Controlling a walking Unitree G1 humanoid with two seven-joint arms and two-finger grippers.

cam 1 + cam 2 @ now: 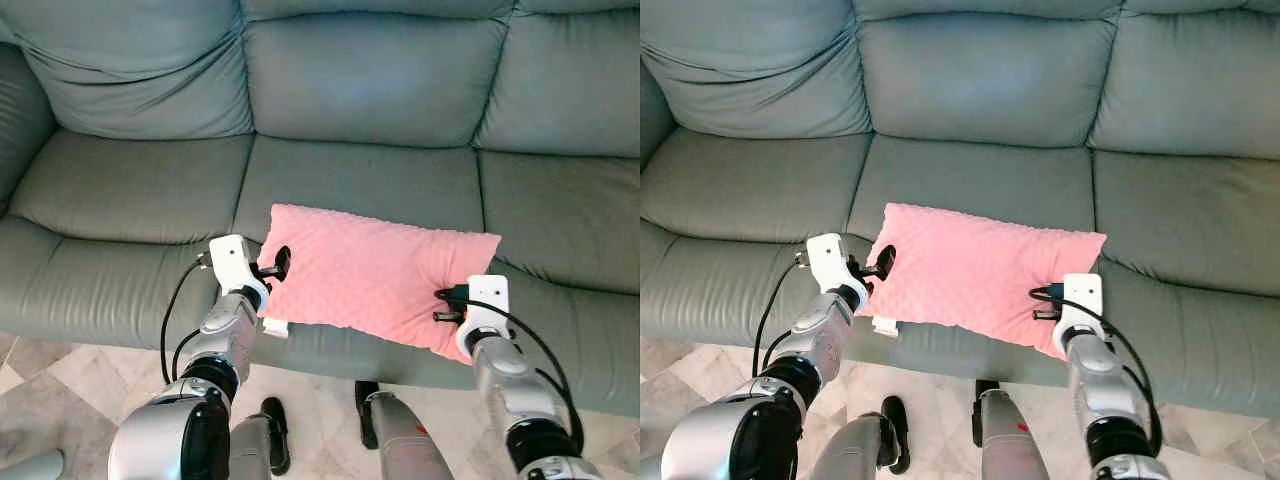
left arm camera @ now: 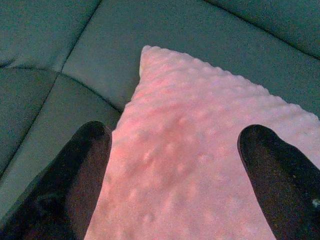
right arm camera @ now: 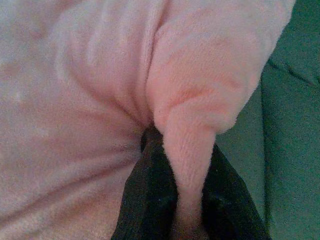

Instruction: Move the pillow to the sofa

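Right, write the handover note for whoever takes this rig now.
Left end effector: open, fingers spread either side of the pink dimpled fabric pillow's left edge, not clamped.
Right end effector: shut on a fold of the pillow's right corner.
Pillow: lying on the middle seat cushion of the grey-green leather sofa, near its front edge.
Done: pillow is on the sofa.
Left: probably release the right grip and pull both arms clear.

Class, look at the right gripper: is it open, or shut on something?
Shut: the right gripper pinches a fold of the pink pillow between its fingers.
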